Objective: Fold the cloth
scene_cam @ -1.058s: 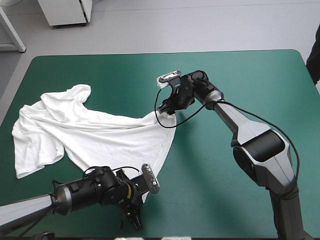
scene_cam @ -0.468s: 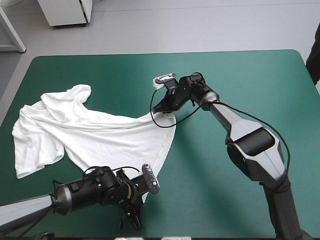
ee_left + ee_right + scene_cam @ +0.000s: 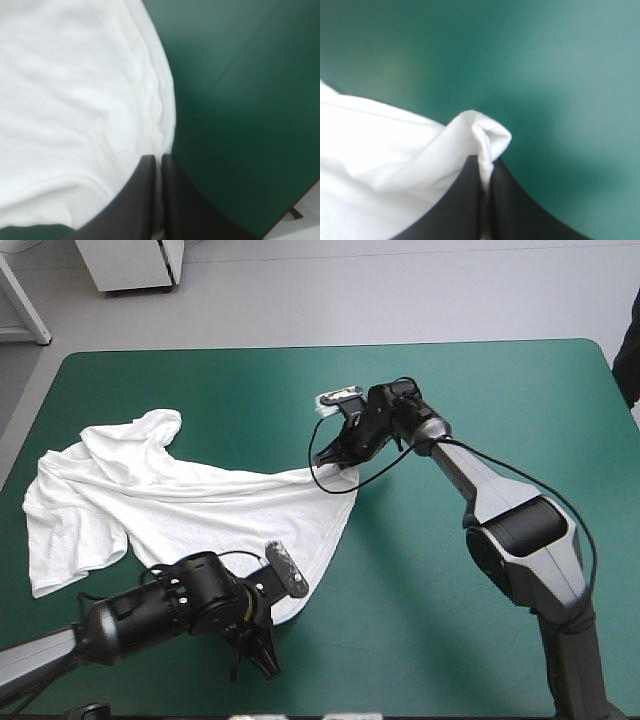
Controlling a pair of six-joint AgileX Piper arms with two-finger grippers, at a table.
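The left hand (image 3: pixel 156 159) is pinching the edge of the white T-shirt (image 3: pixel 190 502), its black fingers all but pressed together on the cloth spreading ahead of it. The right hand (image 3: pixel 485 159) is gripping a bunched corner between its nearly closed fingers, bare teal-green worktop (image 3: pixel 500 390) lying beyond. The T-shirt is lying rumpled on the worktop between both hands.

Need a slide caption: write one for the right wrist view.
Right gripper shut on a bunched corner of the white T-shirt, against the teal-green cover.
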